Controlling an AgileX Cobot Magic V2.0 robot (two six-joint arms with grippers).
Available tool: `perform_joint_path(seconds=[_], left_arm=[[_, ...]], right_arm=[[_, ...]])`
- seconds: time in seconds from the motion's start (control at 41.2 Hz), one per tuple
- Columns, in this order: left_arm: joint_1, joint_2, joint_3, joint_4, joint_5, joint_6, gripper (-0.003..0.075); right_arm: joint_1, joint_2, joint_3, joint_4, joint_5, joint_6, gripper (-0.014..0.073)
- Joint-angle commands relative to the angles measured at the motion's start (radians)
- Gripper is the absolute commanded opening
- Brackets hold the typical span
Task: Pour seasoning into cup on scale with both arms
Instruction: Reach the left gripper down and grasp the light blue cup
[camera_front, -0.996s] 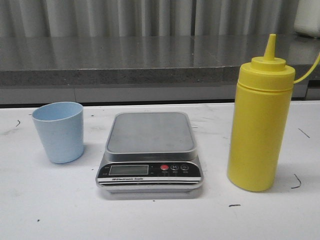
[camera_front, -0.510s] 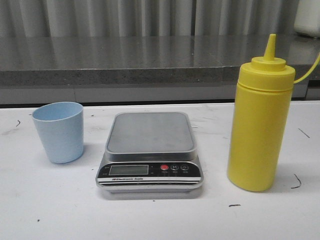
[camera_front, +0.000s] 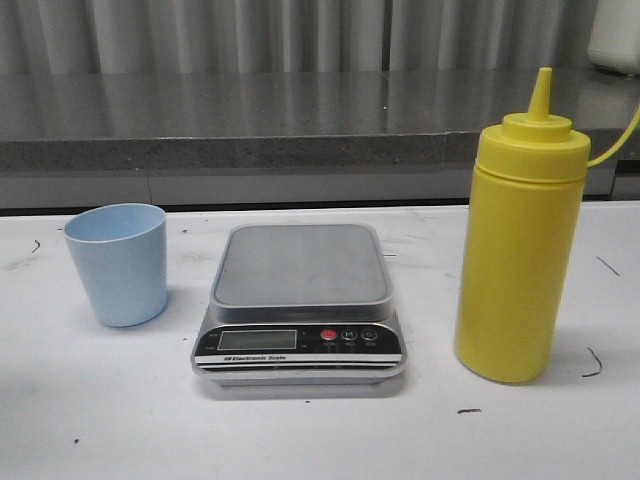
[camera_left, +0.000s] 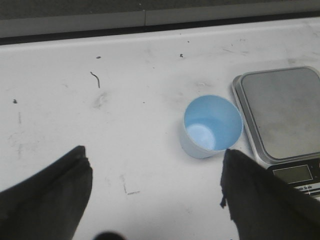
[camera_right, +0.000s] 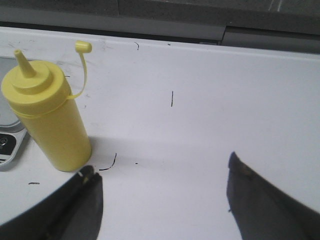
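Note:
The yellow seasoning bottle (camera_front: 518, 250) stands upright on the white table, right of the scale (camera_front: 300, 300); its cap strap hangs off to the right. The pale blue cup (camera_front: 118, 262) stands empty on the table left of the scale, not on it. The scale platform is bare. My left gripper (camera_left: 152, 170) is open and empty above the table, with the cup (camera_left: 212, 126) just ahead beside its one finger and the scale (camera_left: 282, 112) beyond. My right gripper (camera_right: 160, 175) is open and empty, the bottle (camera_right: 49, 117) close beside one finger. No gripper shows in the front view.
A grey stone ledge (camera_front: 250, 125) runs along the back of the table (camera_front: 100, 420). A white object (camera_front: 615, 35) sits on the ledge at the far right. Small dark marks dot the table top.

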Motion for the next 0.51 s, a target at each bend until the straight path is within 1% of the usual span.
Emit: perform_joint_path(seconds=[0.0, 0.17, 0.267, 0.486], left_arm=[[-0.049, 0.069, -0.078, -0.025, -0.043, 0.018, 0.0524], [-0.125, 0.235, -0.167, -0.021, -0.004, 0.019, 0.0524], [-0.152, 0.318, -0.215, -0.010, 0.016, 0.019, 0.0522], [-0.173, 0.493, -0.310, 0.009, 0.051, 0.019, 0.0450]], right_arm=[[-0.003, 0.017, -0.030, -0.009, -0.060, -0.008, 0.0542], [-0.003, 0.017, -0.030, -0.009, -0.060, -0.008, 0.0542], [-0.003, 0.017, -0.030, -0.009, -0.060, -0.008, 0.0542], [-0.003, 0.017, -0.030, -0.009, -0.060, -0.008, 0.0542]])
